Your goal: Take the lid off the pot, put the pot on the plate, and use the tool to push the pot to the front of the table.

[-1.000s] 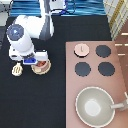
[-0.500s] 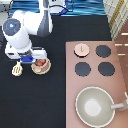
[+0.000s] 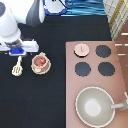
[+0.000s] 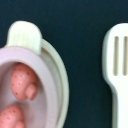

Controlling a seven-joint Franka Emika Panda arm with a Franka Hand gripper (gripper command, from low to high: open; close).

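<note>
The pot (image 3: 40, 61), pinkish-tan with reddish contents, sits on the tan plate (image 3: 34, 70) on the black table (image 3: 40, 102), left of the stove. The lid (image 3: 81, 49) lies apart on the stove's top-left burner. The tool (image 3: 18, 67), a cream spatula, lies on the table just left of the plate. My gripper (image 3: 18, 54) hovers right above the tool's handle end, holding nothing that shows. In the wrist view the pot (image 4: 22, 85) with its side tab, the plate's rim (image 4: 59, 85) and the tool's slotted head (image 4: 117, 55) lie side by side.
The brownish-pink stove panel (image 3: 120, 85) fills the right side, with three bare black burners (image 3: 102, 51). A large grey sink (image 3: 95, 106) with a faucet is at its bottom. My arm covers the table's top-left corner.
My hand has drifted slightly toward the exterior view's left, over the tool. Pot, plate, lid and tool lie where they were.
</note>
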